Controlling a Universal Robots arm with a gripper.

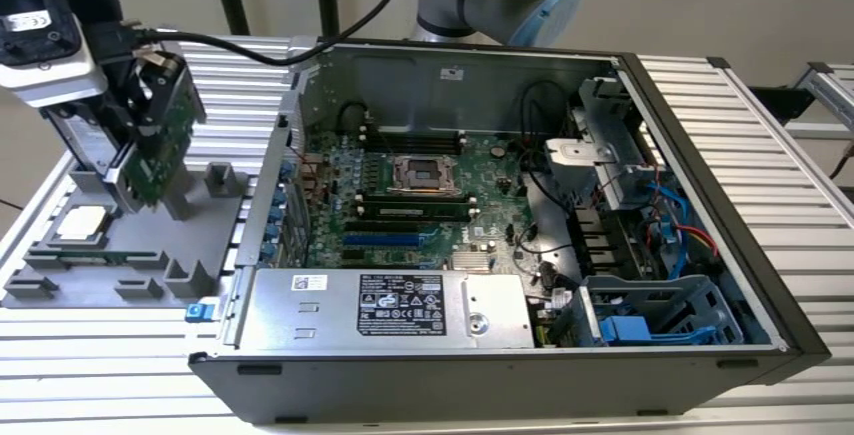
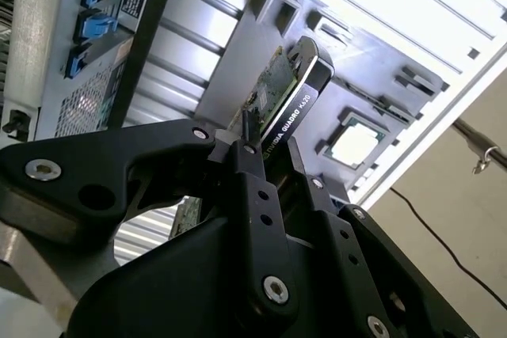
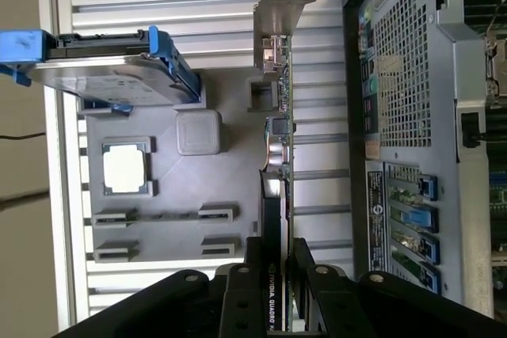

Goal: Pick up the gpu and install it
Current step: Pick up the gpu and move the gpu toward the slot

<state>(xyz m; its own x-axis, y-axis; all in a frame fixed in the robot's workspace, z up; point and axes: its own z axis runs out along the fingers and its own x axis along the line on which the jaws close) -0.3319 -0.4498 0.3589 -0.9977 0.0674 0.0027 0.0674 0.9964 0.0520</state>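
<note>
The claw (image 2: 265, 144) is closed on the gpu (image 2: 289, 93), its two black fingers (image 2: 255, 187) pinching the thin card across its faces near one end. In both wrist views the card runs straight out from between the fingertips, black cover on one side, green board on the other, with its metal bracket (image 3: 281, 5) at the far end.

In the exterior view the claw (image 1: 147, 90) holds the gpu (image 1: 158, 150) upright, at about six o'clock from the grip. The card's low end is close over the grey tray (image 1: 80, 265). I cannot tell whether it is clear of the tray's posts.

To my eye the step is the pick-up. It goes best with a straight, square pull and no twist, so the bracket and the board's edge do not catch the tray.

The square chip (image 1: 83, 221) lies in its pocket at about seven o'clock from the card. The hard drive (image 3: 111, 77) with blue rails sits nearby on the same tray.

The open computer case (image 1: 467, 385) stands on the counter (image 1: 107, 355) at three o'clock from the gpu, its motherboard (image 1: 427, 205) exposed.
</note>
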